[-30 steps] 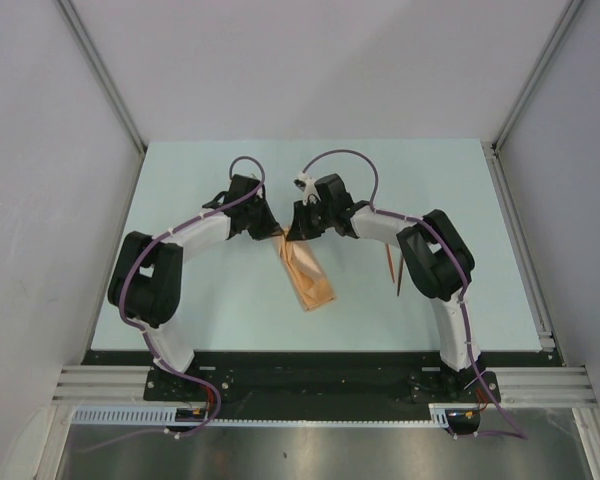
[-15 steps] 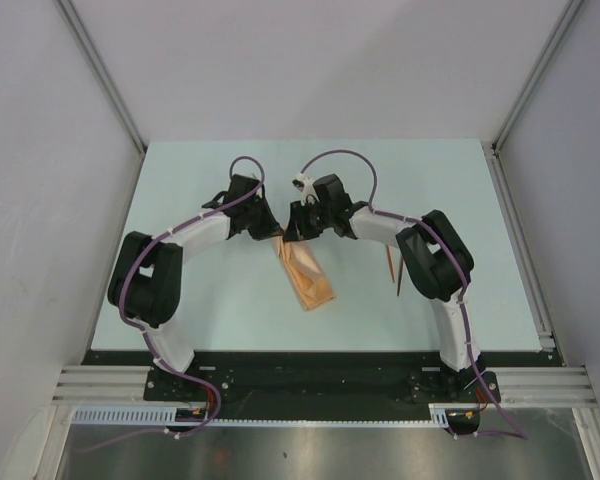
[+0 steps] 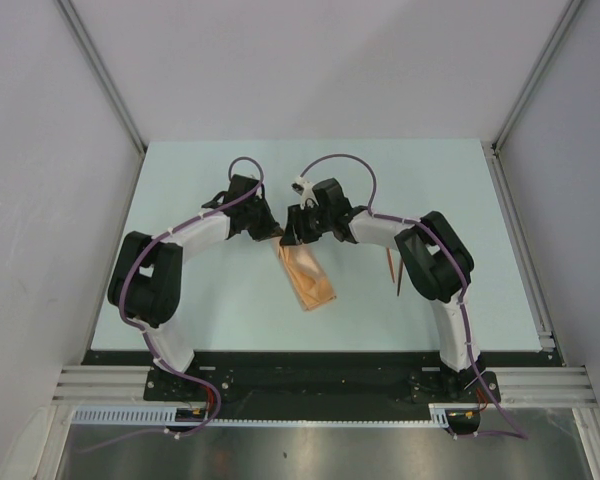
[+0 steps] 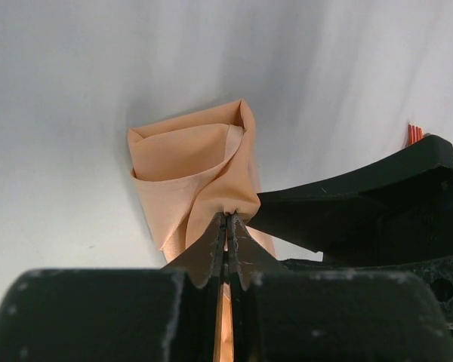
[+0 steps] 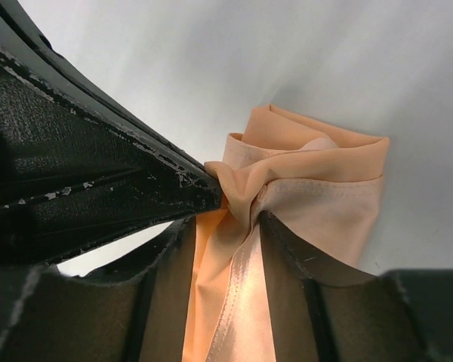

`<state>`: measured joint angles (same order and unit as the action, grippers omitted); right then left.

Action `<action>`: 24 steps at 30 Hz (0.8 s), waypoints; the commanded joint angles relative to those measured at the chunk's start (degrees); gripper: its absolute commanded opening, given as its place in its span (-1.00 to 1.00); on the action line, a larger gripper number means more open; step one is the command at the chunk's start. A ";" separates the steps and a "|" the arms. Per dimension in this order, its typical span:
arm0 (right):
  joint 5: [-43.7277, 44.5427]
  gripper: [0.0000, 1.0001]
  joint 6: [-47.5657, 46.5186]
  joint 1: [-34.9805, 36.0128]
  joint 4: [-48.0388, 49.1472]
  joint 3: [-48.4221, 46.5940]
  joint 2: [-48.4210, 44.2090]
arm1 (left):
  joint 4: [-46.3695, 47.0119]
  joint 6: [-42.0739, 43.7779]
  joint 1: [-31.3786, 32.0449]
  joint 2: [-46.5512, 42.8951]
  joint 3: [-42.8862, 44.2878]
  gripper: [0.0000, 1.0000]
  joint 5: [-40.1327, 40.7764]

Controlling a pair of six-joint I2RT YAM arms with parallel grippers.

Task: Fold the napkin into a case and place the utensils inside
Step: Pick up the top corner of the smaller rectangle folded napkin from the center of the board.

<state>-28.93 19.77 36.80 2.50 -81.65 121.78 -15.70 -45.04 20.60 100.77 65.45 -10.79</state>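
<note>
The peach-orange napkin (image 3: 311, 279) lies folded into a narrow case on the pale table, its far end raised between the two grippers. My left gripper (image 4: 227, 216) is shut on a pinch of the napkin (image 4: 185, 162) at that far end (image 3: 277, 235). My right gripper (image 5: 226, 219) faces it from the right (image 3: 289, 238), jaws apart, with a loose fold of the napkin (image 5: 317, 188) lying between them. The case mouth gapes open in the left wrist view. The utensils (image 3: 392, 268), thin reddish-brown sticks, lie on the table beside the right arm's elbow.
The right gripper's black finger (image 4: 347, 196) crosses the left wrist view close to the cloth, and the left gripper's finger (image 5: 98, 166) touches the fold in the right wrist view. Grey walls enclose the table (image 3: 200, 180) on three sides.
My right gripper's jaws have spread apart, loosening from the cloth. The left gripper has stayed shut on its pinch. Both arms stay almost in place at the napkin's far end.
</note>
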 commanded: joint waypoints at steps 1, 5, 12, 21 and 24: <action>-1.13 -0.09 0.71 0.65 3.12 -0.09 -3.39 | 0.85 -1.02 -0.12 -0.05 2.75 -0.91 -0.90; -0.69 -0.02 0.71 0.56 3.47 0.08 -3.65 | 0.59 -0.84 -0.12 -0.05 2.75 -0.92 -0.90; 2.12 -0.20 0.62 0.56 2.86 -0.36 -2.95 | 1.03 -1.20 -0.12 -0.66 2.75 -0.92 -1.34; 1.51 -1.00 1.06 0.03 2.78 0.17 -3.74 | 1.82 -0.06 -0.12 -1.98 1.79 -0.67 -1.26; 0.81 -1.00 1.06 -0.67 1.02 -0.18 -4.18 | 1.91 1.79 -0.12 -5.91 -0.49 -0.13 1.28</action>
<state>-27.29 20.95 36.82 3.25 -81.43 121.56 -15.46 -44.58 20.60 100.73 66.00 -10.87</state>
